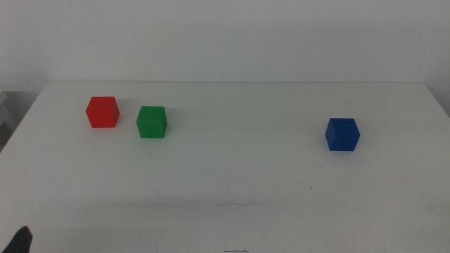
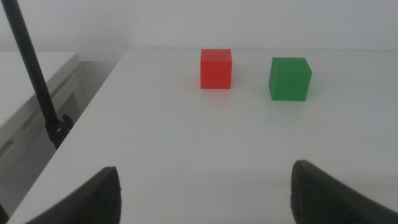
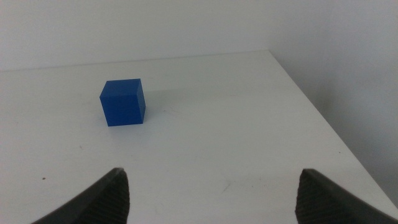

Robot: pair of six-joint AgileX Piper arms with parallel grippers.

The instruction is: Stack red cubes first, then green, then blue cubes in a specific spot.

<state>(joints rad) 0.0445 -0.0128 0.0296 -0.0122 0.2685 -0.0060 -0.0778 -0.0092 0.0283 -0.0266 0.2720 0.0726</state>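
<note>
The red cube (image 1: pixel 103 112) sits at the far left of the white table, with the green cube (image 1: pixel 152 121) close beside it on its right, a small gap between them. The blue cube (image 1: pixel 342 134) stands alone at the right. My left gripper (image 2: pixel 205 177) is open and empty, low over the table's near left, facing the red cube (image 2: pixel 216 68) and the green cube (image 2: pixel 290 78); only its tip (image 1: pixel 21 239) shows in the middle view. My right gripper (image 3: pixel 212 177) is open and empty, short of the blue cube (image 3: pixel 123 102); it is out of the middle view.
A thin black pole (image 2: pixel 34 81) stands beside the table's left edge, over a lower white surface (image 2: pixel 31 93). The table's right edge (image 3: pixel 323 118) runs well away from the blue cube's side. A wide stretch of bare tabletop (image 1: pixel 239 147) lies between the green and blue cubes.
</note>
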